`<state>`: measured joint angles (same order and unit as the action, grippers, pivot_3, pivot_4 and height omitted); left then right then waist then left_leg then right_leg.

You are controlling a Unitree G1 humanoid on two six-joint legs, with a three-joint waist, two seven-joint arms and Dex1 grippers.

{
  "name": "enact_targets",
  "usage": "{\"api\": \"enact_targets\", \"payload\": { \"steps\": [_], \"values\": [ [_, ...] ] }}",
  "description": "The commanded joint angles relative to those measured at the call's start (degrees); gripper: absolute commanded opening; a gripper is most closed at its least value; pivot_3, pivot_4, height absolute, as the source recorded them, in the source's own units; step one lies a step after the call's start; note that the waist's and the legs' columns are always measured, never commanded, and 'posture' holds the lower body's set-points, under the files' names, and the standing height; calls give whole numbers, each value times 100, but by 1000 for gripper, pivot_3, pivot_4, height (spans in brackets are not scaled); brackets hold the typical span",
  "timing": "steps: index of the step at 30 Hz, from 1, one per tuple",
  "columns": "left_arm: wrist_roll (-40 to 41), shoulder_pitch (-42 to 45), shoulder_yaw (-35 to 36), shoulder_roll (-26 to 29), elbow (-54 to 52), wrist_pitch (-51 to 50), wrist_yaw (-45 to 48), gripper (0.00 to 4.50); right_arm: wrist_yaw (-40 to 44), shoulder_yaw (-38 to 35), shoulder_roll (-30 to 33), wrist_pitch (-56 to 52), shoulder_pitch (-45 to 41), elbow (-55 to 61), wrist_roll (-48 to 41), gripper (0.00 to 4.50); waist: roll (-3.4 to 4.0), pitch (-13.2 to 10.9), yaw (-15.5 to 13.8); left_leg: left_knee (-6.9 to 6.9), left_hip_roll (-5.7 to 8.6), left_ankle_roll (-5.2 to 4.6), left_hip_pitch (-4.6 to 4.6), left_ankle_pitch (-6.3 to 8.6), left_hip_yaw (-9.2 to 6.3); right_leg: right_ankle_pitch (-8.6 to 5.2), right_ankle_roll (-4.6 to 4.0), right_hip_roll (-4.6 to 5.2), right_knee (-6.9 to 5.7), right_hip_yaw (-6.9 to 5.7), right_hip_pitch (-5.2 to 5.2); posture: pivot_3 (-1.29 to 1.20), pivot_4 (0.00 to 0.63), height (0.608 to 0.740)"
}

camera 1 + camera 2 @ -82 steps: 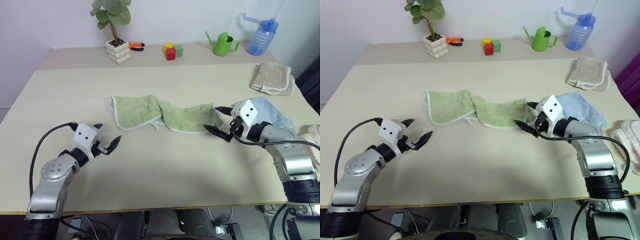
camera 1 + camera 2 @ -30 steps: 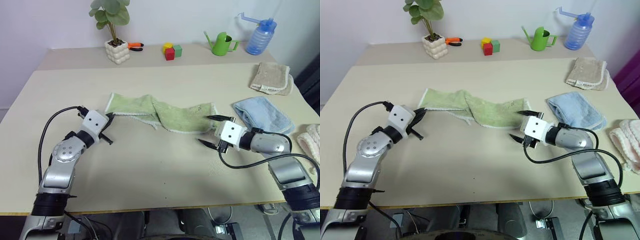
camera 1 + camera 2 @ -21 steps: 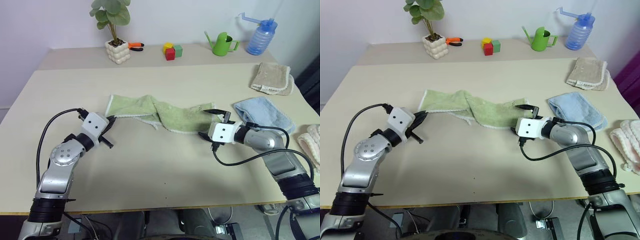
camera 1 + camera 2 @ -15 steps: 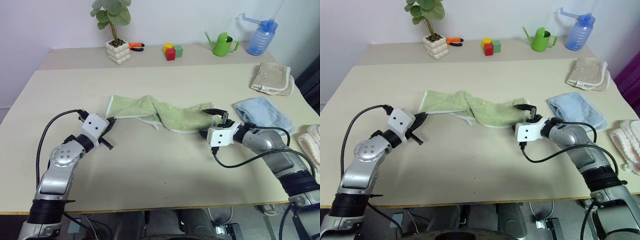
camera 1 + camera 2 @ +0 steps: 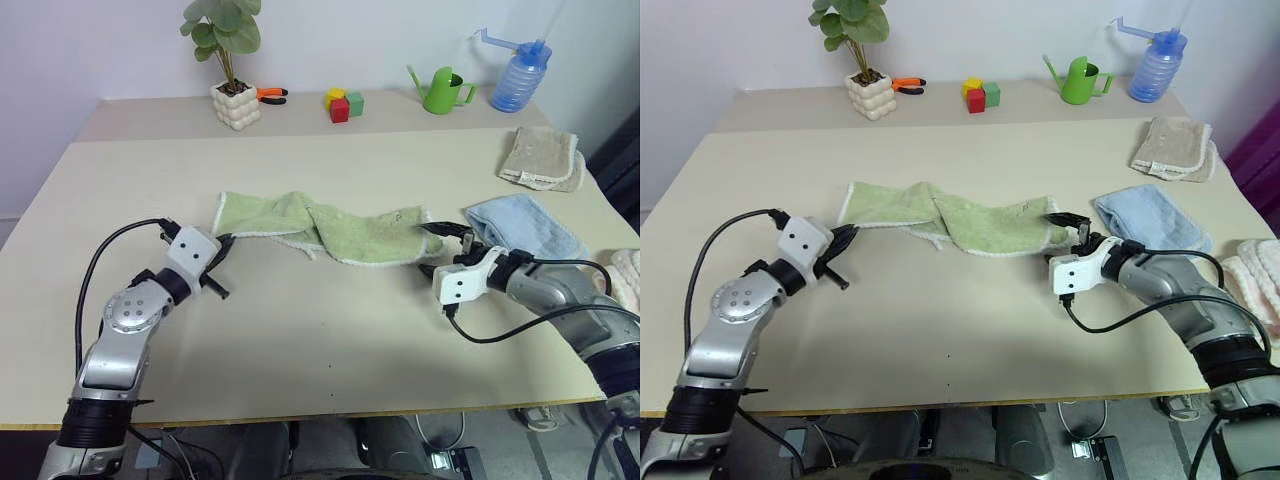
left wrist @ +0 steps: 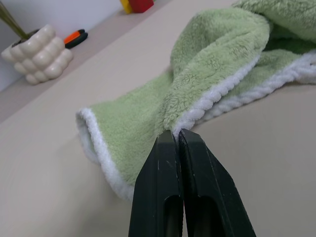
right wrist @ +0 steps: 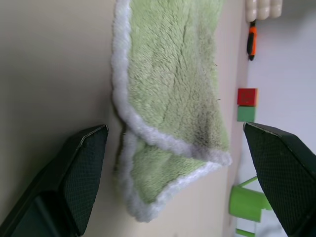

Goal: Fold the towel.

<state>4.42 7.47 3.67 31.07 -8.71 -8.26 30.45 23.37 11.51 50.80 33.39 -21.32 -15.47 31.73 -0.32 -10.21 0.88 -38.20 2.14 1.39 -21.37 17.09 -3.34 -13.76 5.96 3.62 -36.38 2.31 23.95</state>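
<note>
From the head views, the towel (image 5: 320, 228) lies crumpled and twisted lengthwise across the middle of the table (image 5: 330, 330). The left gripper (image 5: 217, 268) sits at the towel's left end with its fingers pressed together on the whitish edge there. The right gripper (image 5: 440, 250) sits at the towel's right end, its jaws spread wide on either side of that corner and holding nothing. Just beyond the right gripper lies a light blue towel (image 5: 525, 225), and farther back toward the right edge a beige towel (image 5: 543, 156). Along the back strip stand a potted plant (image 5: 232, 75), orange-handled pliers (image 5: 271, 94), coloured blocks (image 5: 344, 102), a green watering can (image 5: 440, 88) and a blue spray bottle (image 5: 518, 70).

In the left wrist view, the two black fingers (image 6: 165, 187) are closed flat against each other — the towel's white stitched edge (image 6: 217, 96) is pinched at their tips, and the green cloth rises away from them in a fold.

In the right wrist view, the fingers (image 7: 74, 173) stand far apart, with the towel's corner lying on the table between them — neither finger is touching the cloth.
</note>
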Motion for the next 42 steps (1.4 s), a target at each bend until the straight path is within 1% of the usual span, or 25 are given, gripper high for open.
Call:
{"api": "enact_targets", "payload": {
  "steps": [1, 5, 10, 13, 16, 17, 19, 20, 21, 26, 30, 35, 38, 42],
  "values": [
    [27, 69, 63, 2, -57, 59, -6, 65, -330, 79, -167, 17, -242, -191, 284, 4500, 0, 0, 18, 0, 0, 0, 0, 0, 0, 0, 0, -1, 0, 0, 0, 0, 150, 727],
    [17, 27, 82, 10, -80, 60, -24, 65, -429, 42, -224, 258, -266, -112, 111, 4500, 0, 0, 9, 1, -2, 0, -1, 0, -1, 0, 0, -2, -1, 0, 1, 0, 150, 727],
    [20, -64, 84, 11, -218, -6, -42, 65, -358, -12, -274, 398, -256, -28, -139, 4500, 0, 0, -1, 1, 0, 0, -3, 0, 0, 0, 0, 1, 1, 0, 2, 0, 150, 727],
    [18, -89, 62, 9, -310, -80, -51, 0, -253, 27, -289, 463, -231, -45, -269, 3705, 0, 0, 0, 1, -1, 0, -3, 0, 0, 0, 0, 0, 1, 0, 2, 0, 150, 727],
    [35, -91, 78, 26, -367, -156, -39, 0, -128, 59, -289, 531, -147, 21, -401, 2188, 0, 0, -1, 1, 0, 0, -3, 0, 0, 0, 0, 0, 1, 0, 2, 0, 150, 727],
    [39, -97, 85, 33, -379, -175, -30, 0, -102, 57, -295, 539, -129, 39, -426, 1771, 0, 0, -1, 1, -1, 0, -3, 0, 0, 0, 0, 0, 1, 0, 2, 0, 150, 727],
    [42, -111, 93, 42, -394, -193, -21, 0, -68, 46, -308, 537, -109, 62, -460, 632, 0, 0, 0, 1, -1, 0, -3, 0, 0, 0, 0, 0, 1, 0, 2, 0, 150, 727],
    [42, -112, 96, 46, -395, -197, -17, 0, -49, 41, -315, 534, -107, 68, -474, 195, 0, 0, 0, 1, -1, 0, -3, 0, -1, 0, 0, 0, 1, 0, 2, 0, 150, 727],
    [48, -134, 106, 52, -398, -198, -8, 0, -25, 19, -318, 526, -97, 86, -516, 83, 0, 0, 0, 1, -1, 0, -3, 0, -1, 0, 0, 0, 1, 0, 2, 0, 150, 727],
    [14, -185, 165, 137, -301, -112, 32, 0, 32, -272, -284, 403, -121, 88, -970, 83, 0, 0, 3, 1, -2, 0, -3, 0, -1, 0, 0, -1, 1, 0, 2, 0, 150, 727],
    [-66, 68, 308, 211, -27, 57, -137, 0, -43, -601, -279, 148, -285, 13, -1265, 83, 0, 0, -11, 1, -1, 0, -3, 0, -1, 0, 0, 0, 1, 0, 2, 0, 150, 727],
    [-446, 1290, 422, 224, 996, 539, -794, 0, -209, -1064, -431, -374, -1087, -231, -1645, 83, -1, -1, -14, -2, 1, 0, -3, 0, -3, 1, 0, 0, 0, -1, 2, 0, 150, 727],
    [-480, 2349, 510, 171, 1819, 909, -1164, 0, -360, -1172, -512, -598, -1847, -676, -1668, 83, -2, -1, -10, -1, 2, 1, -8, -1, -2, 1, 0, -1, 0, -1, 8, 0, 150, 727],
    [-486, 3841, 546, 172, 3063, 1503, -1548, 0, -607, -1193, -610, -634, -2815, -1356, -1632, 83, -4, -3, -5, 1, 4, 3, -24, -2, 0, 1, 1, -1, 6, -1, 25, 0, 150, 727]
  ]
}}
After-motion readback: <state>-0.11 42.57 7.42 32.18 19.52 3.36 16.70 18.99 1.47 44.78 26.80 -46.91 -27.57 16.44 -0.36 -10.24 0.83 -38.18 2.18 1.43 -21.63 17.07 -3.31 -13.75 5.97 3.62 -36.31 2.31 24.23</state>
